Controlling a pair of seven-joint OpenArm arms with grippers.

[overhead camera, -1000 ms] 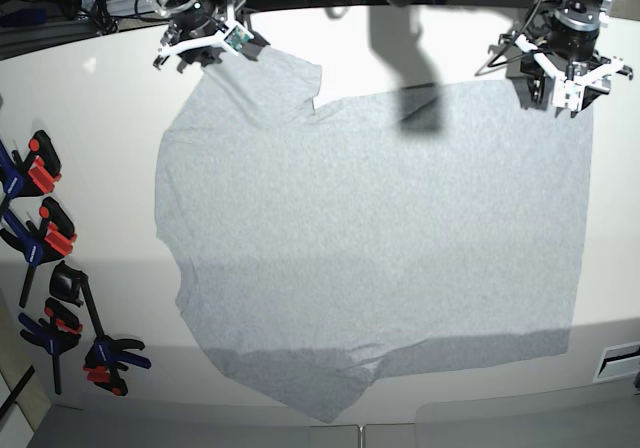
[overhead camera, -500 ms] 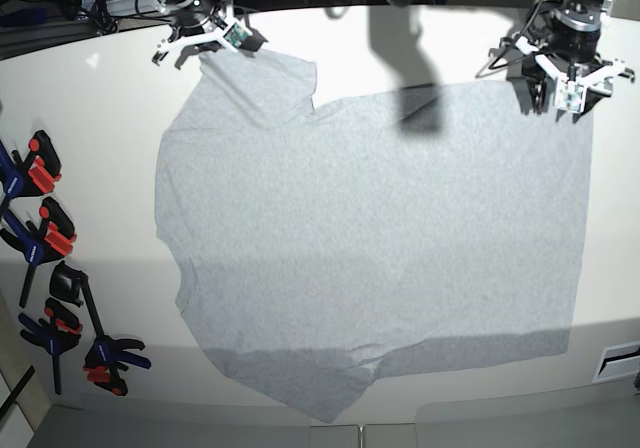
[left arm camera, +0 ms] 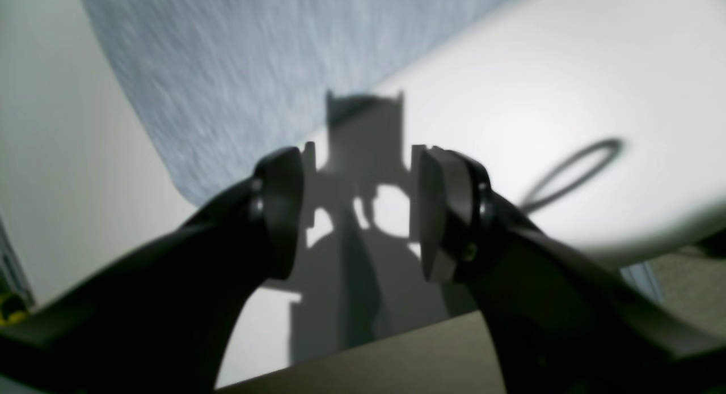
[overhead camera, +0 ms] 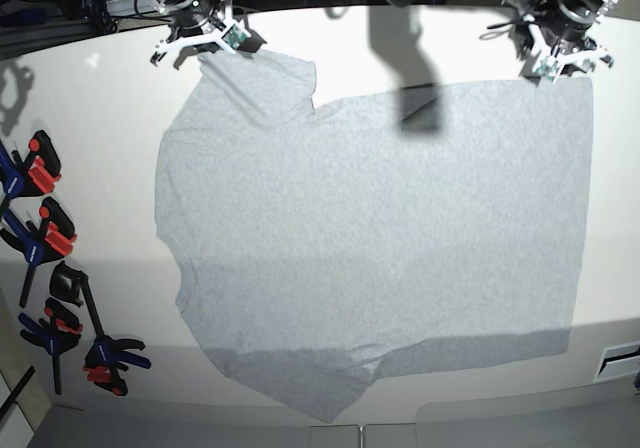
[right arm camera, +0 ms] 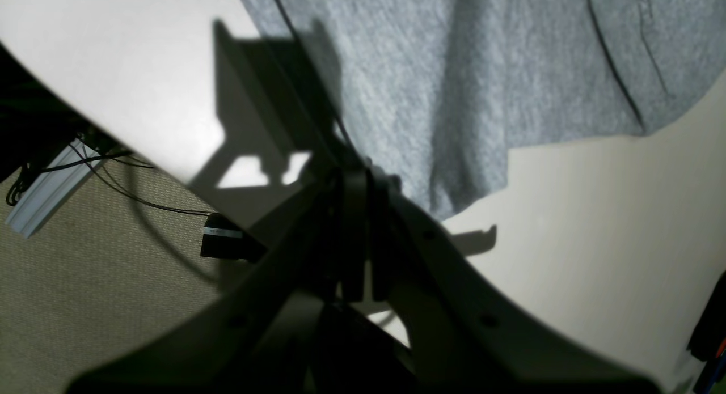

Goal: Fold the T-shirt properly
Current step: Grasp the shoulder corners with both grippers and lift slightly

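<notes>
Base view shows the T-shirt [overhead camera: 370, 238] lying flat on the white table [overhead camera: 90, 148], plain side up, its long way running left to right, sleeves at the left. No words show. The right gripper [right arm camera: 356, 178] is squeezed shut beside a sleeve edge, maybe pinching it. The left gripper [left arm camera: 356, 212] is wide open, holding nothing.

The left pincer [left arm camera: 357, 212] gapes above the white table [left arm camera: 567, 99], near the T-shirt [left arm camera: 255, 71].

A lab or workshop: white worktable [overhead camera: 90, 118], bar clamps [overhead camera: 45, 238] alongside, cables [right arm camera: 113, 178] trailing behind.
</notes>
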